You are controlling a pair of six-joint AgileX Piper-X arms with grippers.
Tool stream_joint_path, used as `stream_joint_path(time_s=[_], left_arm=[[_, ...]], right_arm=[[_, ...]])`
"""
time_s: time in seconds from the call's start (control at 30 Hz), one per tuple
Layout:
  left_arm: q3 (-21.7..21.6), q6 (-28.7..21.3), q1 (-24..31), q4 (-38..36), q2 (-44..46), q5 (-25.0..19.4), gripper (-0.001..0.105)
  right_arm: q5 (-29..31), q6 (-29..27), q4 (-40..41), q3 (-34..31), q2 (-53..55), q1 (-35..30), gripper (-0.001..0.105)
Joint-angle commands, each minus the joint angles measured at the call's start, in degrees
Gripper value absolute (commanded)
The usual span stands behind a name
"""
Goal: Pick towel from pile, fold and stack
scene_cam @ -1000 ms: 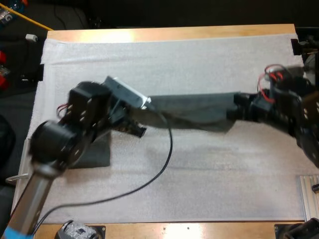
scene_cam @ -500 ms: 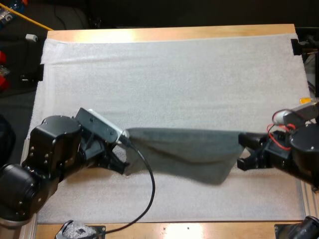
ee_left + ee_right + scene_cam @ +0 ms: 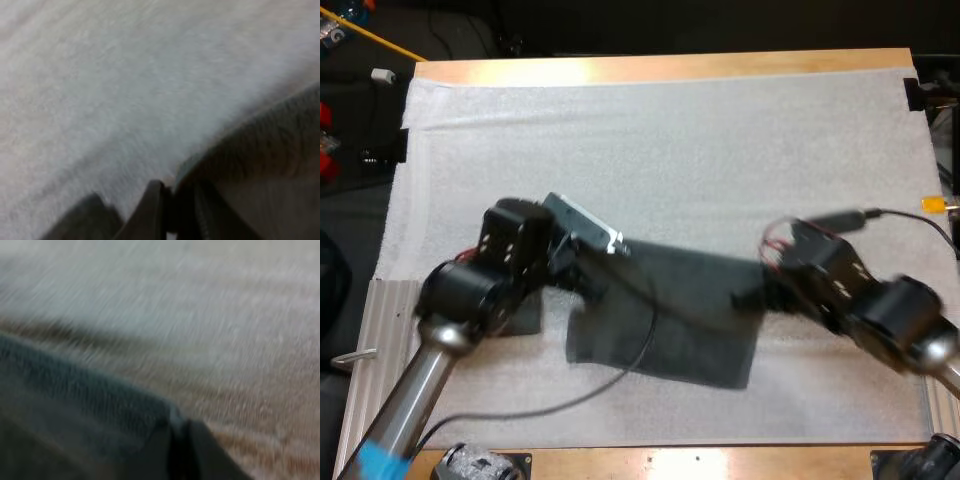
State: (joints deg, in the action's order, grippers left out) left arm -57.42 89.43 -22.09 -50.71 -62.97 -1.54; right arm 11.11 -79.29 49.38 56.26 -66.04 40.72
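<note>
1. High view: the left end effector (image 3: 588, 282) grips one end of the dark grey-green towel (image 3: 670, 320). The cloth hangs from there above the white mat (image 3: 670, 130) to the right end effector (image 3: 748, 297), which is at its opposite edge. Another dark towel (image 3: 525, 318) sits just to the left of the left end effector, partly under its arm.
2. Left wrist view: the left end effector (image 3: 172, 200) is closed on the towel's (image 3: 260, 165) edge, with the mat (image 3: 125, 75) ahead of it.
3. Right wrist view: the right end effector (image 3: 181, 435) clamps the towel's (image 3: 75, 400) corner, with the mat (image 3: 200, 300) beyond it.
</note>
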Motion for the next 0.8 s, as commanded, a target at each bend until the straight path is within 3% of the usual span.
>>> stream_joint_path(time_s=[0.0,0.13,0.3,0.5,0.57,0.63,0.7,0.77], left_arm=[[-0.4,-0.2,1.4,4.6,-1.7,-1.5,0.005],[-0.4,-0.2,4.5,9.8,-6.6,-0.5,0.005],[-0.4,-1.5,6.7,14.9,-12.4,5.1,0.005],[-0.4,-1.5,6.6,18.7,-17.5,5.2,0.005],[-0.4,-1.5,6.6,19.7,-18.4,5.2,0.008],[-0.4,-1.5,6.6,21.0,-18.9,5.1,0.017],[-0.4,-1.5,6.6,22.9,-18.9,3.8,0.034],[-0.9,-1.5,6.6,23.9,-18.9,2.2,0.052]], right_arm=[[1.4,-0.6,-5.2,0.1,-2.8,-2.6,0.000],[-1.7,-0.6,-12.0,0.2,-9.7,-7.5,0.000],[-6.2,-0.6,-18.4,0.2,-15.7,-11.3,0.000],[-7.6,-0.5,-21.4,0.2,-18.3,-12.7,0.003],[-7.5,-0.5,-23.2,0.2,-18.3,-12.8,0.016],[-7.5,-0.4,-25.4,0.3,-18.3,-13.2,0.031],[-6.8,0.1,-27.8,0.7,-18.3,-13.5,0.055],[-6.2,0.0,-28.4,1.6,-18.3,-13.9,0.064]])
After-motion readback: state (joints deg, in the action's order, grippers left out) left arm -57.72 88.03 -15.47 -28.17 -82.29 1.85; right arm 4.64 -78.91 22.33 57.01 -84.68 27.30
